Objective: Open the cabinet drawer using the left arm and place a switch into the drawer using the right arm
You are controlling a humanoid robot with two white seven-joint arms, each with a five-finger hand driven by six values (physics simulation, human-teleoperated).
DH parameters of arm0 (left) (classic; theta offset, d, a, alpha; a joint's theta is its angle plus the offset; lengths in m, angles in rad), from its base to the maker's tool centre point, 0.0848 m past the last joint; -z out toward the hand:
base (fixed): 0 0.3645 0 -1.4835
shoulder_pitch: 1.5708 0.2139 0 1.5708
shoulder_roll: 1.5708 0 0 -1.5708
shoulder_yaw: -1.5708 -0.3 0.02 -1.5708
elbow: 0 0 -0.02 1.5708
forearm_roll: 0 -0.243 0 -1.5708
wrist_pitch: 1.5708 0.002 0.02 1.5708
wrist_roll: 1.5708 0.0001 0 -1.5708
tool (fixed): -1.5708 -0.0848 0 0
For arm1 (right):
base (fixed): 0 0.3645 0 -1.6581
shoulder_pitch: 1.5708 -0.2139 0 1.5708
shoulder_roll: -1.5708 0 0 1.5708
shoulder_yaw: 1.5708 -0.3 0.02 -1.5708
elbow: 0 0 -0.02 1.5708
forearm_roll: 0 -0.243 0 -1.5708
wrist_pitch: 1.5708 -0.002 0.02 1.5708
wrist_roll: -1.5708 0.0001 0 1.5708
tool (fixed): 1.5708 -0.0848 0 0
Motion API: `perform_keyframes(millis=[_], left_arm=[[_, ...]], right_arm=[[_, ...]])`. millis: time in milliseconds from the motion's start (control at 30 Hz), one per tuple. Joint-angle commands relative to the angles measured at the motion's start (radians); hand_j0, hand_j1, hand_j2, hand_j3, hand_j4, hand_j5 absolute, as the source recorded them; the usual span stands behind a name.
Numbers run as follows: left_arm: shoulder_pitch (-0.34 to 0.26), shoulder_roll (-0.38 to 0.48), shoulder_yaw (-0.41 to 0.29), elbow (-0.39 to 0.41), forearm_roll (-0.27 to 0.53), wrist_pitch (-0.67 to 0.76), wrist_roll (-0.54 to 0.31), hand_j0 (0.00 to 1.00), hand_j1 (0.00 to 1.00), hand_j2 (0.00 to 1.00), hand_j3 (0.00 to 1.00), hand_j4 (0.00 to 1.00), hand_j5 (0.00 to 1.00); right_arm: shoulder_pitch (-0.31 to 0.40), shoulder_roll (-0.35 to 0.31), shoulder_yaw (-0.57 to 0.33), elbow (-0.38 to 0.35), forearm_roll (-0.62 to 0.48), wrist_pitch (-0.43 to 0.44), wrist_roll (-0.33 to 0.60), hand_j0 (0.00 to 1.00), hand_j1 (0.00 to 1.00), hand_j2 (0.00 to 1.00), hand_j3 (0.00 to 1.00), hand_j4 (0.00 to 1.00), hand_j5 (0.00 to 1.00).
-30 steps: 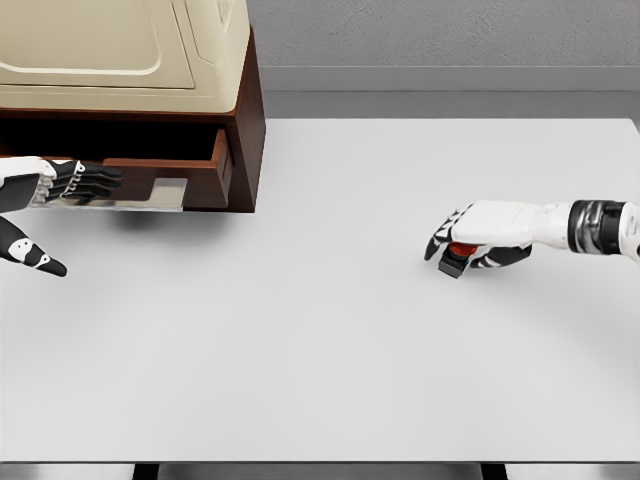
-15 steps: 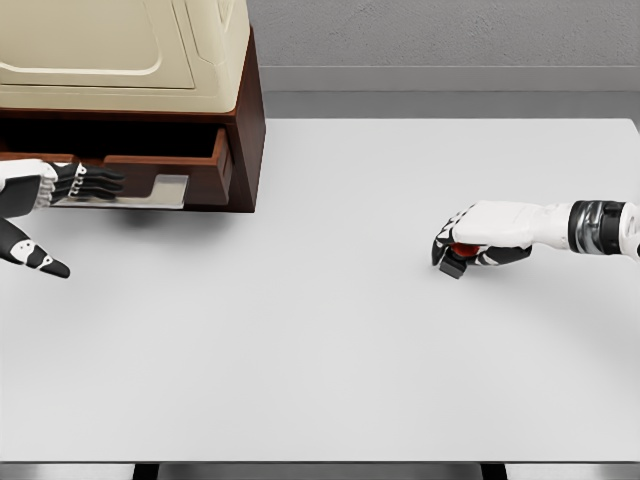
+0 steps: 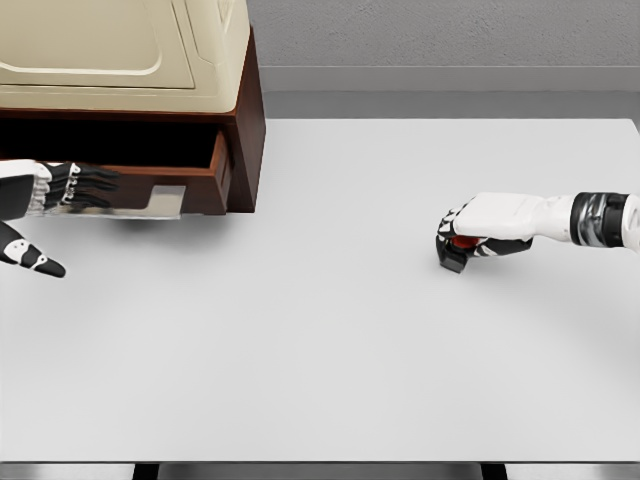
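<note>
The brown cabinet stands at the table's back left with a cream appliance on top. Its drawer is pulled partly out, and a silver handle plate shows on its front. My left hand reaches in from the left edge with its black fingers at the handle, thumb pointing down and away. On the right, my right hand is curled over the switch, a small black block with a red button, which sits at the tabletop.
The white table stretches wide between the cabinet and the right hand. A grey wall and ledge run behind it. The cream appliance sits on the cabinet top.
The right hand has closed tighter around the switch and shifted slightly up and right. The left hand stays at the drawer handle with only small shifts.
</note>
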Motion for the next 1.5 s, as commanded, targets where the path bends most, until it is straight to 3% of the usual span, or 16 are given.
perform_keyframes(millis=[0, 933, 1467], left_arm=[[0.001, 0.003, -0.040, 0.002, -0.081, 0.007, 0.001, 1.00, 1.00, 1.00, 1.00, 1.00, 1.00], [0.005, 0.003, -0.024, 0.002, -0.064, 0.007, 0.001, 1.00, 1.00, 1.00, 1.00, 1.00, 1.00], [0.005, 0.001, -0.024, 0.002, -0.061, 0.007, 0.001, 1.00, 1.00, 1.00, 1.00, 1.00, 1.00]], right_arm=[[0.000, -0.001, -0.002, -0.001, -0.005, 0.002, 0.000, 0.47, 0.47, 0.47, 0.47, 0.47, 0.47], [-0.091, 0.065, 0.004, -0.039, -0.008, 0.001, 0.000, 0.46, 0.46, 0.46, 0.46, 0.46, 0.46], [-0.202, 0.146, 0.056, -0.047, -0.011, 0.004, 0.000, 0.46, 0.46, 0.46, 0.46, 0.46, 0.46]])
